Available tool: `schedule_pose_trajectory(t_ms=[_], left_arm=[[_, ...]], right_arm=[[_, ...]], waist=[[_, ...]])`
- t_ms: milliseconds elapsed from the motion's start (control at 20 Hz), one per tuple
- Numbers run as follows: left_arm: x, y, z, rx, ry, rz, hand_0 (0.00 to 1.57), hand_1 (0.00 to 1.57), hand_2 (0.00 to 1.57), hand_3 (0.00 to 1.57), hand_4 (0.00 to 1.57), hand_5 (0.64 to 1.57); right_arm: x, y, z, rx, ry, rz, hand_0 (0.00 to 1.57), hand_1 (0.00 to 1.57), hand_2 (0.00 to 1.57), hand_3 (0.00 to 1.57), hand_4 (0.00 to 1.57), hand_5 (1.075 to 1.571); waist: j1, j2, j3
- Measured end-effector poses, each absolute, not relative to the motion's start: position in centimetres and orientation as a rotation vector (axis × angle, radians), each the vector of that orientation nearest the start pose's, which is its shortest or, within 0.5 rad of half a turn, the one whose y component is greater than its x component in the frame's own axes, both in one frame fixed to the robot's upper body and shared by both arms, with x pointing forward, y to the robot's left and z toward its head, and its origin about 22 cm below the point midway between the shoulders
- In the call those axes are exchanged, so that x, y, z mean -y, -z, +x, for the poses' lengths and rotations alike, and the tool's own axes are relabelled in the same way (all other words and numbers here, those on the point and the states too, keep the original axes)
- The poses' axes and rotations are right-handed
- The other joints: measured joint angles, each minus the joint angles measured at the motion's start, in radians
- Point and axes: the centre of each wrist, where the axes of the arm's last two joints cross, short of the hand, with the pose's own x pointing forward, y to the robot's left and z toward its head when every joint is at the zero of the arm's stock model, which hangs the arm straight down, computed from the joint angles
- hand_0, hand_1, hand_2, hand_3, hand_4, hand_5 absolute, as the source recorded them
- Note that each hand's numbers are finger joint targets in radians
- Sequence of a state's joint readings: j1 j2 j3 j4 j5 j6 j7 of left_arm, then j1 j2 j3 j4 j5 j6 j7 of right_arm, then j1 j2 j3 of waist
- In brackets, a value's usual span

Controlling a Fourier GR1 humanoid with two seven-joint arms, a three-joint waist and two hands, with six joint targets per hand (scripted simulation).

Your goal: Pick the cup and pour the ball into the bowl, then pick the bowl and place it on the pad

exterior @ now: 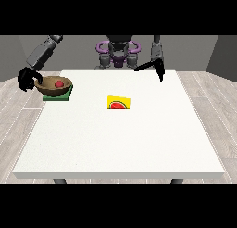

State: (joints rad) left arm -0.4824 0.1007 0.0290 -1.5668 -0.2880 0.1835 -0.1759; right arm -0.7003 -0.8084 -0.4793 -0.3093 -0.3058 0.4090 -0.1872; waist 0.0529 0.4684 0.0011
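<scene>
Two containers on the table: the wooden bowl is sitting on the green pad at the far corner, red ball inside; the yellow cup is lying mid-table, apparently empty. Judging final step: placement. The hand at the view's left is curling at the bowl's rim, seemingly grasping it. Next: release, retract. The hand at the view's right is hanging idle; can't tell its fingers.

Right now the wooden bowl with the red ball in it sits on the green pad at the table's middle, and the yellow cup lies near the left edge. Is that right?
Not quite: the places are swapped. The front view shows the bowl, holding the red ball, on the green pad near the table's left edge, while the yellow cup lies at the middle.
</scene>
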Motion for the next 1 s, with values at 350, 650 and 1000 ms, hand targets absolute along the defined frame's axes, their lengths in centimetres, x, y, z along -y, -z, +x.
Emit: schedule_pose_trajectory(t_ms=[350,650,1000], left_arm=[[-19.7,-13.0,32.5,2.213,0.245,0.326,0.00,0.00,0.00,0.00,0.00,1.565],[-19.3,-14.5,31.3,2.258,0.244,0.326,0.00,0.00,0.00,0.00,0.00,1.566],[-19.8,-14.7,30.4,2.252,0.232,0.330,0.00,0.00,0.00,0.00,0.00,1.568]], right_arm=[[51.5,-7.7,31.8,1.477,0.211,-0.235,1.57,1.57,1.57,1.57,0.59,1.535],[54.1,-11.0,30.6,1.457,0.239,-0.399,0.00,0.00,0.43,0.33,0.00,1.481],[55.1,-12.9,30.2,1.454,0.236,-0.462,0.00,0.00,0.33,0.27,0.00,1.492]], waist=[[0.005,-0.014,-0.0006],[0.015,0.028,0.0007],[0.005,0.019,0.0002]])
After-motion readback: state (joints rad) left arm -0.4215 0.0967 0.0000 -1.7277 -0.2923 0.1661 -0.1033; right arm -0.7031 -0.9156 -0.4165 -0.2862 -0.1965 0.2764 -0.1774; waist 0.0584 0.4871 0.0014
